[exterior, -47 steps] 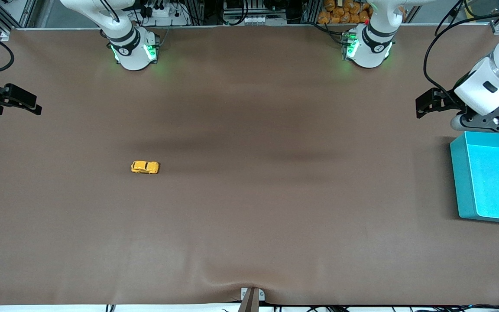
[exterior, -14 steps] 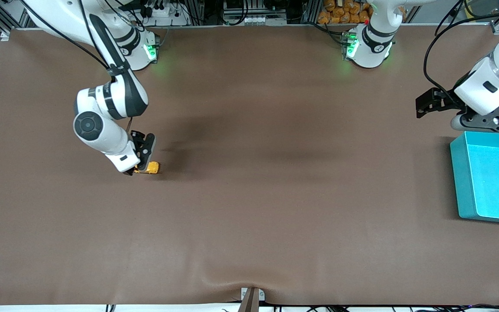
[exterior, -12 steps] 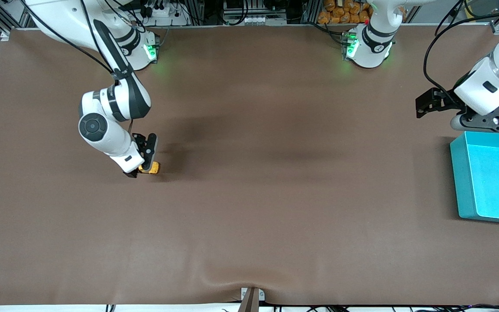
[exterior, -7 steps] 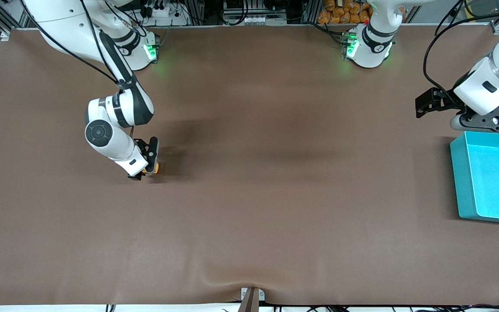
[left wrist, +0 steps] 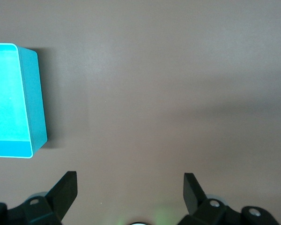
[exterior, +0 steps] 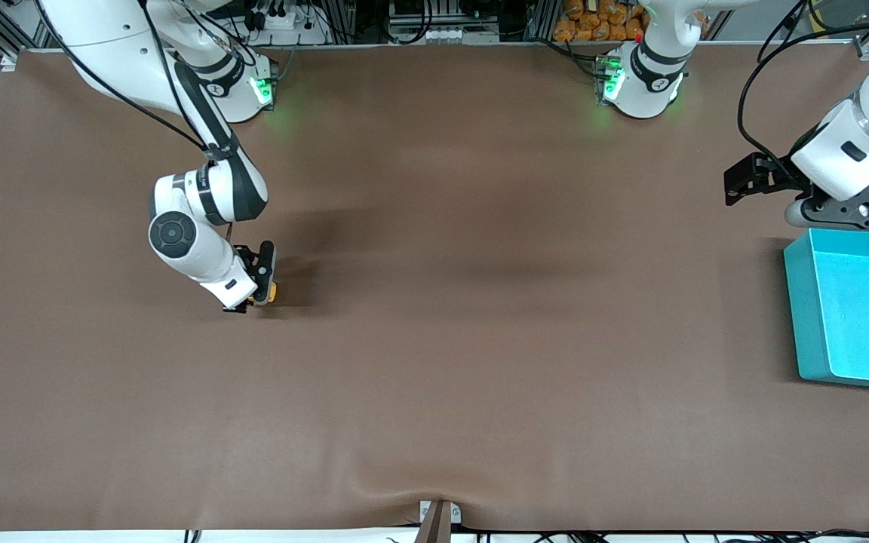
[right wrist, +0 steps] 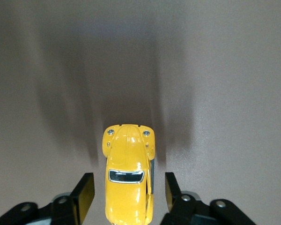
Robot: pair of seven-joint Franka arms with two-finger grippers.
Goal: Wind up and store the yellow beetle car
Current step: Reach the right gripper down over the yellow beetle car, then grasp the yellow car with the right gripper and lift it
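- Since 3.5 seconds ago the right arm has come in from its end of the table and lowered the right gripper (exterior: pixel 251 290) onto the yellow beetle car (right wrist: pixel 127 180); the car sits where it did then, on the brown table (exterior: pixel 434 339) toward the right arm's end
- Over the last second its fingers (right wrist: pixel 84 194) have drawn in toward the car's 2 sides; small gaps show in the right wrist view, so they flank the car without pinching it
- The left arm waits unchanged; the left gripper (left wrist: pixel 130 190) is spread wide high above the table
- The bin, at the left arm's end, shows only its bare turquoise floor
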